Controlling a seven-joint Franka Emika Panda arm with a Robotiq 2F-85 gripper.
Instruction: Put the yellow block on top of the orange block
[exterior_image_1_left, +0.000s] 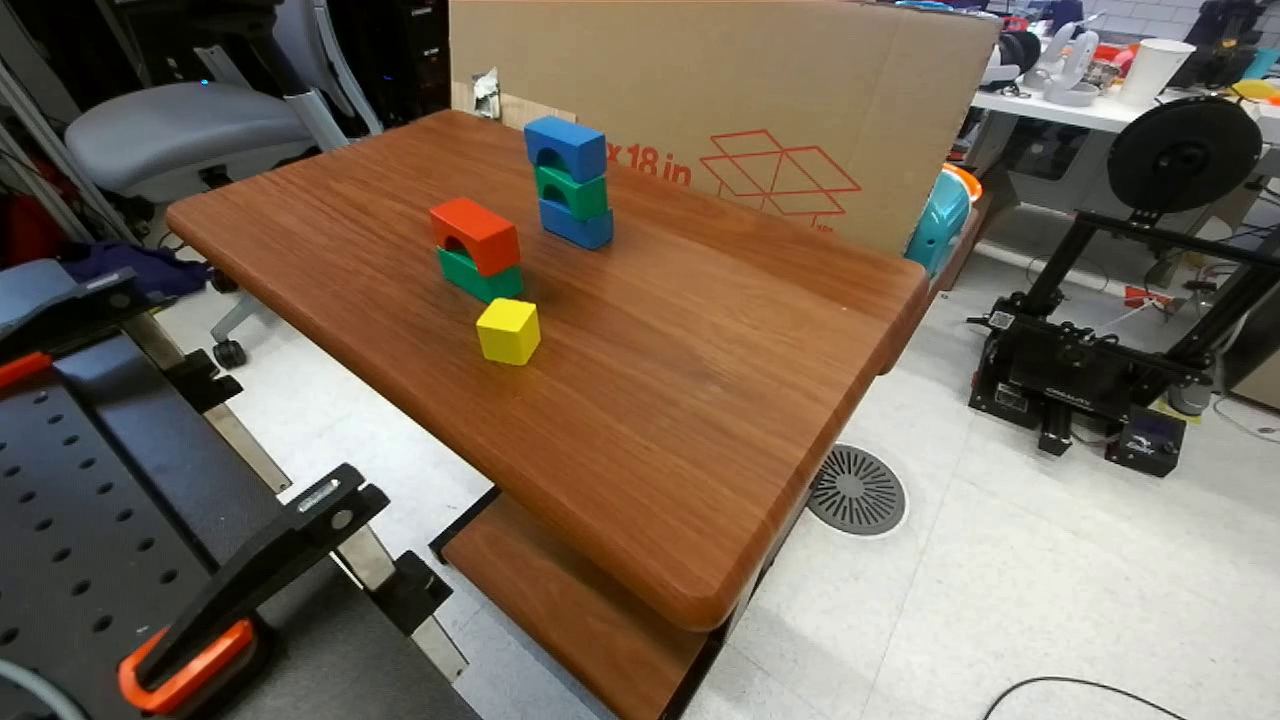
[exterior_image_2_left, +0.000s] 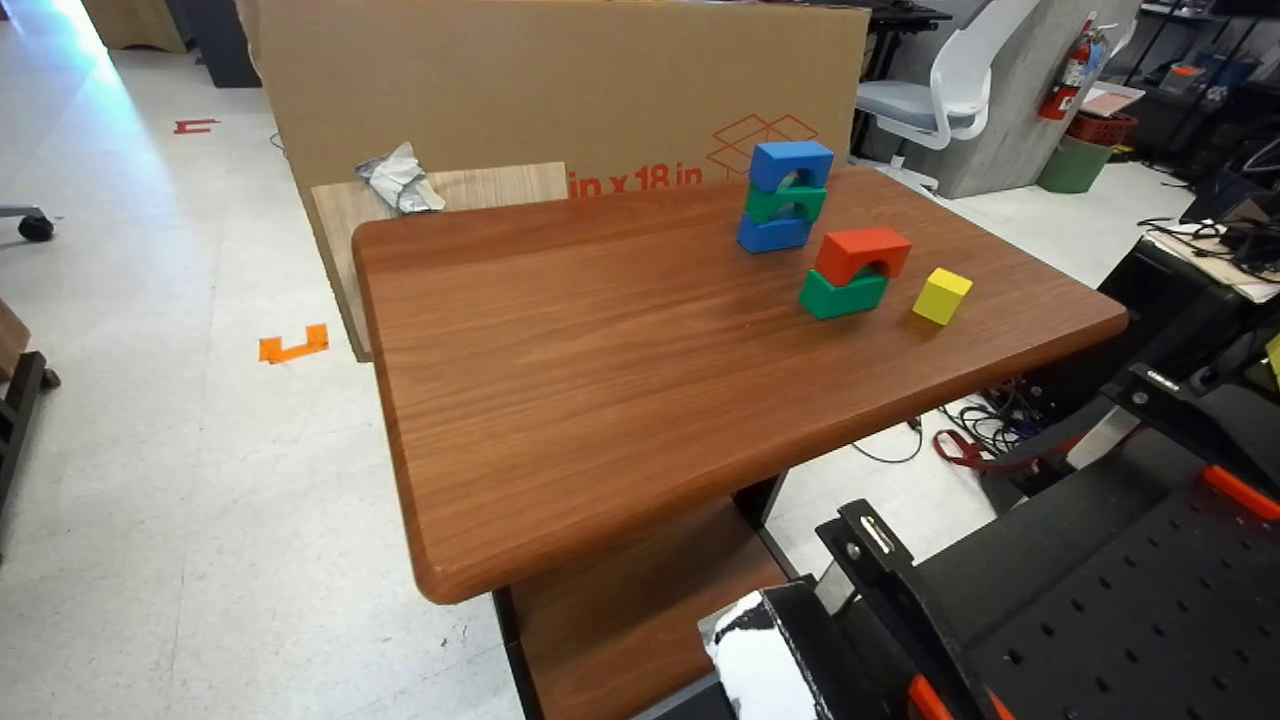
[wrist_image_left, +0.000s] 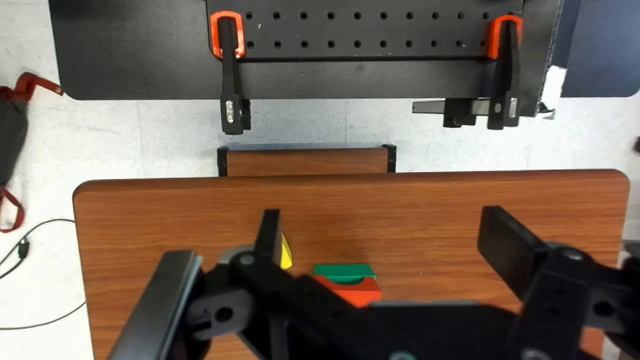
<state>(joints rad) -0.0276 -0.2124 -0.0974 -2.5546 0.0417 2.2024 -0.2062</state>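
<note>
Claw (wrist_image_left: 381, 230) hangs spread, the yellow block (wrist_image_left: 285, 255) lying well below.

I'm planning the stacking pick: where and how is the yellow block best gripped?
From above, I'd pinch the yellow block around mid-height on two opposite side faces: it is a plain cube sitting flat on the table, its top uncovered. Prefer the pair not facing the orange block, which sits on a green block close by.
</note>
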